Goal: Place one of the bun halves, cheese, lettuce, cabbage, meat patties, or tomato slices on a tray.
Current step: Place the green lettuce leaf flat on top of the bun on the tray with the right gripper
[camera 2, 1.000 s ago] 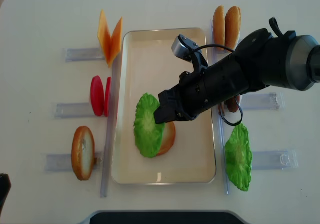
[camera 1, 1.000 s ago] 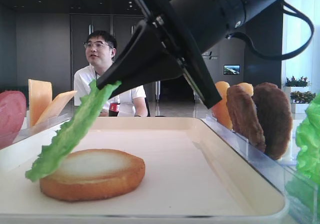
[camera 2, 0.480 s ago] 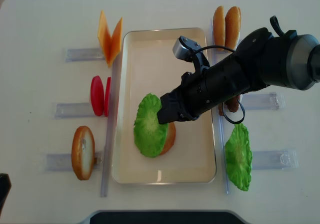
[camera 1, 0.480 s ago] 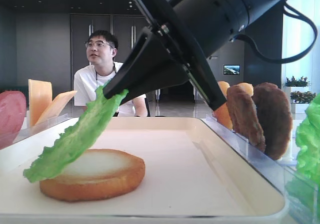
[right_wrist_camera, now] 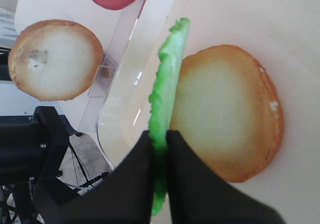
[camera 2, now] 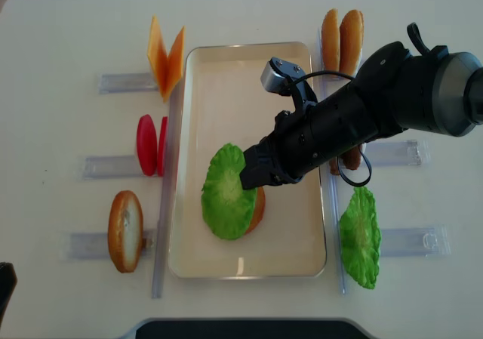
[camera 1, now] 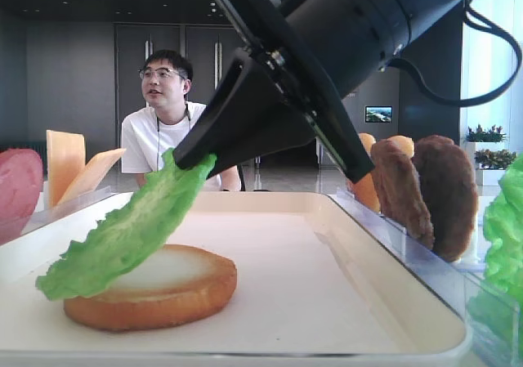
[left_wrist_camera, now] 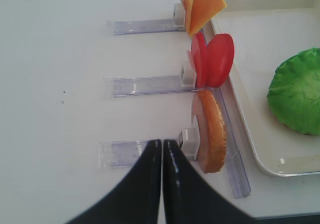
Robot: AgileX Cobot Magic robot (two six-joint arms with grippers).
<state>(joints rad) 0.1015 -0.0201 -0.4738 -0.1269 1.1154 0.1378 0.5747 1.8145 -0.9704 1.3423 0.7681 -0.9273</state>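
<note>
On the cream tray lies one bun half, pale face up. A green lettuce leaf leans over it, its low edge down on the bun's left side and its high edge pinched in my right gripper. The right wrist view shows the leaf edge-on between both black fingers, beside the bun half. My left gripper is shut and empty above the table, left of the tray, close to an upright bun half in its clear rack.
Left of the tray, clear racks hold cheese, tomato slices and a bun half. On the right stand two buns, meat patties and another lettuce leaf. A man sits beyond the table.
The right gripper has eased the lettuce lower and flatter, so the leaf now covers more of the bun half. The left gripper has stayed still.
</note>
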